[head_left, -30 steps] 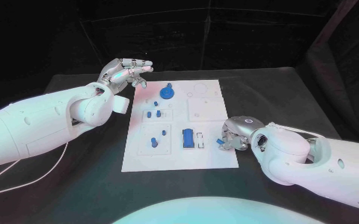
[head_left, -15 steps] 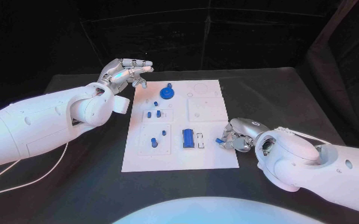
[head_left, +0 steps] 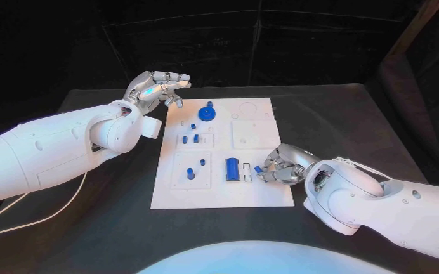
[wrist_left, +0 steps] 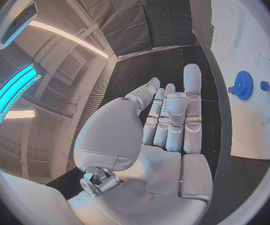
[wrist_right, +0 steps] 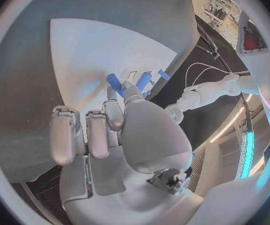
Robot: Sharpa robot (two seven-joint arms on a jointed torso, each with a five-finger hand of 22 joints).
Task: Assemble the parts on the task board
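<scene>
The white task board (head_left: 261, 191) lies in the middle of the black table. On it are a blue gear (head_left: 207, 113), several small blue pegs (head_left: 190, 139) and a blue block (head_left: 232, 169) beside a white slot (head_left: 246, 171). My right hand (head_left: 285, 165) hovers at the board's right edge and pinches a small blue part (head_left: 259, 169) just right of that slot. The right wrist view shows the small blue part (wrist_right: 113, 80) at the fingertips (wrist_right: 114, 111), over the board (wrist_right: 85, 50). My left hand (head_left: 159, 87) is raised off the board's far left corner, fingers (wrist_left: 172, 117) extended and holding nothing.
The gear (wrist_left: 242, 82) and a peg (wrist_left: 264, 86) show past the left hand in its wrist view. The black table (head_left: 347, 115) runs wide on both sides of the board. A white cable (head_left: 55, 207) trails under the left arm.
My right hand has shifted left over the board's edge, carrying the small blue part closer to the slot beside the blue block. The left hand has stayed put.
</scene>
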